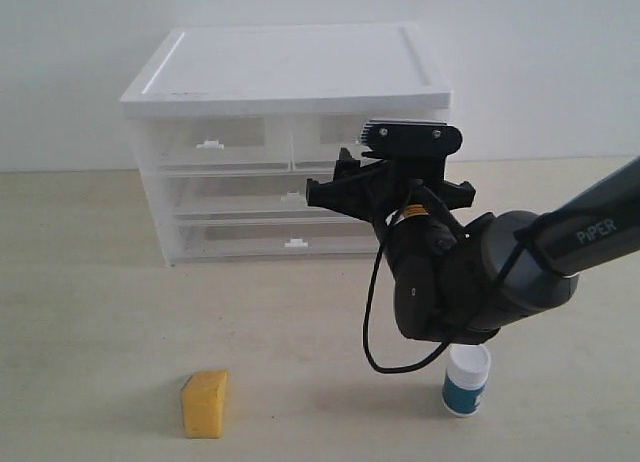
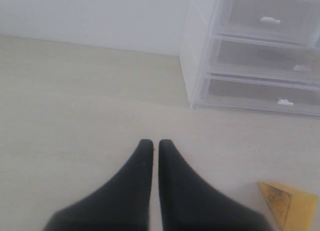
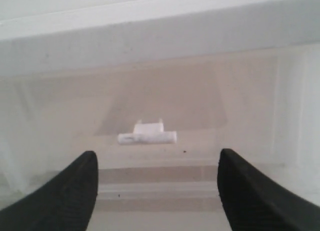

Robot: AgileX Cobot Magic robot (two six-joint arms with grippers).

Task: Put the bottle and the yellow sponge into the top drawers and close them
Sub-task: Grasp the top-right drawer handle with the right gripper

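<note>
The right gripper (image 3: 156, 160) is spread wide, facing the small white handle (image 3: 147, 137) of the right one of the top drawers (image 1: 240, 144). The left gripper (image 2: 155, 144) is narrowed to a slit, holding nothing, near the yellow sponge (image 1: 204, 403). The bottle (image 1: 466, 380) stands upright on the bench (image 1: 100, 312), well apart from the sponge.

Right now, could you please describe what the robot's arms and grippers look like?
The right arm is dark grey with rounded joint housings, white PiPER lettering and a looping black cable. The right gripper has black ribbed fingers; the left gripper has smooth, black, tapering ones.
</note>
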